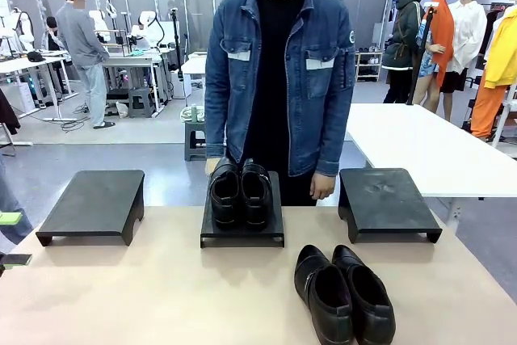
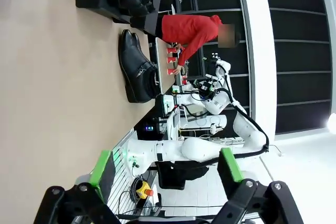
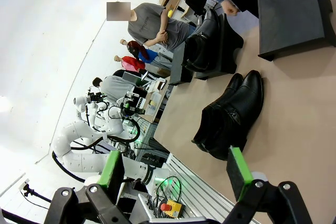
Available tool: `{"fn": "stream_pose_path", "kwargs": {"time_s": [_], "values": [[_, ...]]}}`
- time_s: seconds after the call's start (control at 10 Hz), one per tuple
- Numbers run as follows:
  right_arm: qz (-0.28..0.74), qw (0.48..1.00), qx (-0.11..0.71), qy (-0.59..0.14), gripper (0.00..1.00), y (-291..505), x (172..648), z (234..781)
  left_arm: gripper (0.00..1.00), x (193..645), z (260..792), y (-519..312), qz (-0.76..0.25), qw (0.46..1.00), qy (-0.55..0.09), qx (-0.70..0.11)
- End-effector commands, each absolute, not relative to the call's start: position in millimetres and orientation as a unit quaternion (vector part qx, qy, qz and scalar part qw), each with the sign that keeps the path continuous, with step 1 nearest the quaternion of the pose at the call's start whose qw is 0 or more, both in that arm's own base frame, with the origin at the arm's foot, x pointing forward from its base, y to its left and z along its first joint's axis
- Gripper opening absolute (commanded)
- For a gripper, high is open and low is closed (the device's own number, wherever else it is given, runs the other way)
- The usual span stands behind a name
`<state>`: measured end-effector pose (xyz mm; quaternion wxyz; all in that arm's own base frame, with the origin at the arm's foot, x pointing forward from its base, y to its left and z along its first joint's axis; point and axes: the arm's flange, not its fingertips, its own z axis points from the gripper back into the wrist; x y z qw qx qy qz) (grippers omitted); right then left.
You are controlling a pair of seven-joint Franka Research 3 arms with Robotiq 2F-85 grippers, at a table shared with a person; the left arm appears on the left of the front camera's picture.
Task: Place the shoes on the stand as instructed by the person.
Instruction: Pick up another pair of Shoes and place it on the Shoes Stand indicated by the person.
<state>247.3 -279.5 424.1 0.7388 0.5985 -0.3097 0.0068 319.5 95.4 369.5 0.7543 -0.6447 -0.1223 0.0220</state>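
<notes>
Shoes: one pair on the middle stand, second pair on the tabletop at its 5 o'clock. Person has arms hanging down. Left end effector and right end effector both spread, empty.

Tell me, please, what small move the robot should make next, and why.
Probably lower the open right gripper toward the loose pair of shoes on the table. It lies on the robot's right, off any stand, while the other pair already sits on the middle stand. The left stand and right stand are bare, and the person is not pointing, so choosing one can wait.
</notes>
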Motion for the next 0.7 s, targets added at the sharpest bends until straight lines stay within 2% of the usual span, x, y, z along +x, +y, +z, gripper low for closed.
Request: {"fn": "stream_pose_path", "kwargs": {"time_s": [0.0, 0.6], "values": [[0.009, 0.736, 0.600, -0.313, 1.00, -279.9, 245.2, 424.7, 1.00, 318.1, 370.2, 98.4, 0.024, 0.752, -0.126, -0.647], [0.009, 0.736, 0.600, -0.313, 1.00, -279.9, 245.2, 424.7, 1.00, 318.1, 370.2, 98.4, 0.024, 0.752, -0.126, -0.647]]}}
